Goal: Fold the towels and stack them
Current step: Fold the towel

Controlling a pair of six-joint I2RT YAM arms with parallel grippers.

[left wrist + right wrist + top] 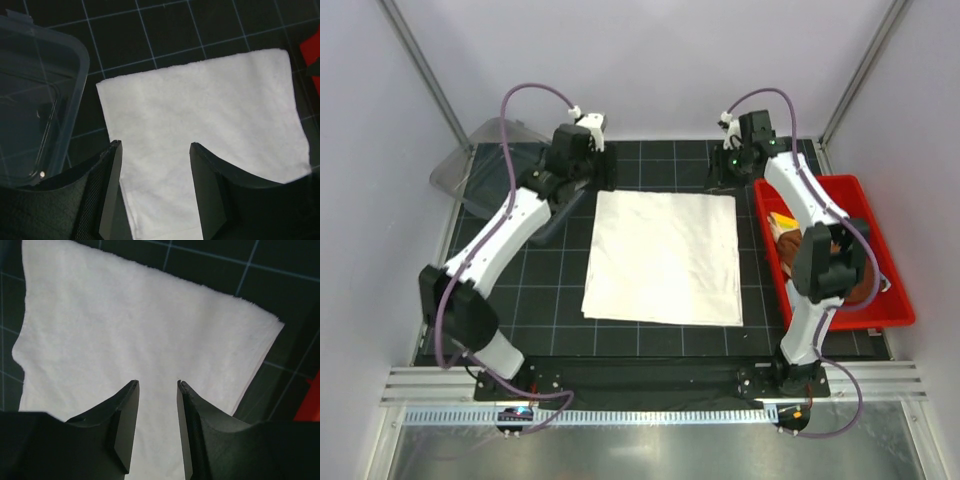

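Top view: cream-white towel spread flat at centre of tabletop. Left wrist view: left pincer open, empty, with towel below and one corner ahead-left. Right wrist view: right pincer open, empty, with towel directly beneath, visible between fingertips.

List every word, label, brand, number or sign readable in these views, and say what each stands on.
No text can be read in any view.
The large cream-white terry towel, red plastic bin, clear plastic container and black gridded mat show no print.
Too small to read: coloured specks by the arm bases.
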